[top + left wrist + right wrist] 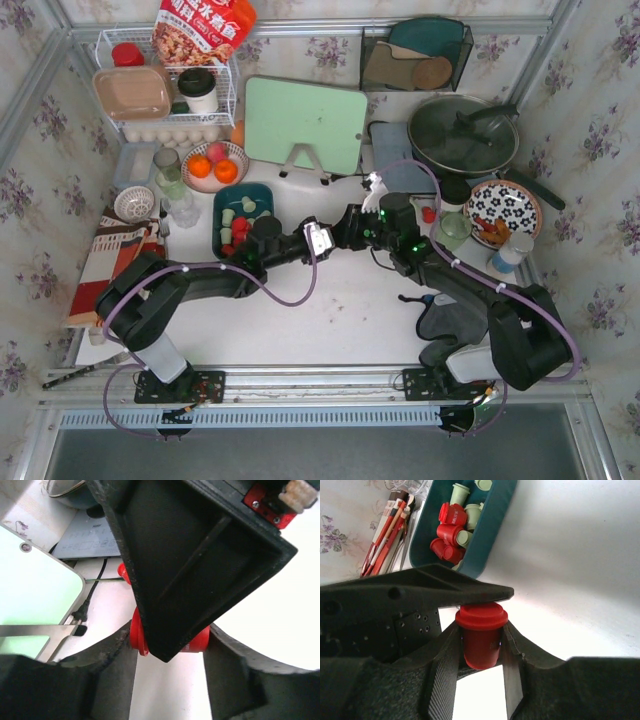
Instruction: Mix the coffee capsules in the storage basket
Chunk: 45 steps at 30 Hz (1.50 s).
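Your right gripper [480,627] clenched a bright red tapered capsule [480,645].
Left gripper [170,635] touched it — its grip was unclear.

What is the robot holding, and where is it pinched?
A red capsule. The right gripper pinches its sides below the rim; the left gripper seems to press its ends.

Left of middle on the surface [340,310]: storage basket [218,215], coffee capsules [238,225] inside. Behind it to the left, fruit bowl [238,155]; farther back in the corner, wire rack [232,100]. Behind and right of the basket, cutting board [305,125] propped up. Far right, lidded pan [462,133], with plate [495,205] in front. Just right of the basket, left tool [322,240] and right tool [345,228] meeting, one capsule [481,635] pinched between the fingers of both.
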Tool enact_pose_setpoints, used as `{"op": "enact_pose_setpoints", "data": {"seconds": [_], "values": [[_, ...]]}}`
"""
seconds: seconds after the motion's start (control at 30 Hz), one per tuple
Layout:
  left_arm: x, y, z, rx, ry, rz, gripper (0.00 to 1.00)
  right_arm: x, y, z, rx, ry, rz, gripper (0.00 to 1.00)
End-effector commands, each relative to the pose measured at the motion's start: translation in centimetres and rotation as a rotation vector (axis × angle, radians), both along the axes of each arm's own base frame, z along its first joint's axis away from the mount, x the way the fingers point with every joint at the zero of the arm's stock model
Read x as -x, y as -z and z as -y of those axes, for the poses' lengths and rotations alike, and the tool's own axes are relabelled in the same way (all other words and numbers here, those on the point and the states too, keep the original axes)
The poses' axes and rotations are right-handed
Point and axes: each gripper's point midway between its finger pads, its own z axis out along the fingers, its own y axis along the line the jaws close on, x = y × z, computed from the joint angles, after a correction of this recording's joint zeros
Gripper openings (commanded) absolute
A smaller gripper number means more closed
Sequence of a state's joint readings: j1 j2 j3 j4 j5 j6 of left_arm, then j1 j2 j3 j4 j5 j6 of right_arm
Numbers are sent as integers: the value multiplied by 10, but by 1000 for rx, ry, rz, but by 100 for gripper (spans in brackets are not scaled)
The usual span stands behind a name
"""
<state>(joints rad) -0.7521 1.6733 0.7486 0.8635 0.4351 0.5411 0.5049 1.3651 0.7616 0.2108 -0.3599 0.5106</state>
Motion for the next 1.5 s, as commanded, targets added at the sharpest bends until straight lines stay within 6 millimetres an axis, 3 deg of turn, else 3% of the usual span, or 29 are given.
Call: {"op": "enact_pose_setpoints", "data": {"seconds": [0.0, 0.1, 0.33, 0.47, 0.63, 0.73, 0.87, 1.1, 1.27, 1.47], "values": [[-9, -13, -4, 30, -51, 62, 47, -4, -8, -3, -9, -8, 28, 44], [-11, -10, -10, 25, -83, 64, 34, -10, -7, 2, 32, 19, 31, 53], [-26, 1, -38, 14, -213, 7, 23, -29, -14, 22, 142, 107, 52, 62], [-54, 8, -81, 28, -402, -92, 15, -53, -13, 57, 293, 247, 87, 62], [-90, 22, -157, 57, -758, -335, 9, -95, 2, 128, 506, 535, 94, 60], [-101, 33, -194, 34, -918, -464, 7, -112, 22, 149, 514, 588, 62, 59], [-112, 48, -223, 11, -1043, -588, 5, -131, 45, 164, 548, 614, 37, 58], [-127, 62, -239, 5, -1111, -777, 5, -156, 67, 174, 633, 627, 58, 57], [-137, 70, -239, 54, -1119, -979, 6, -169, 85, 181, 667, 614, 37, 56], [-144, 81, -235, 41, -1110, -1041, 7, -181, 103, 184, 651, 564, -11, 55]]}}
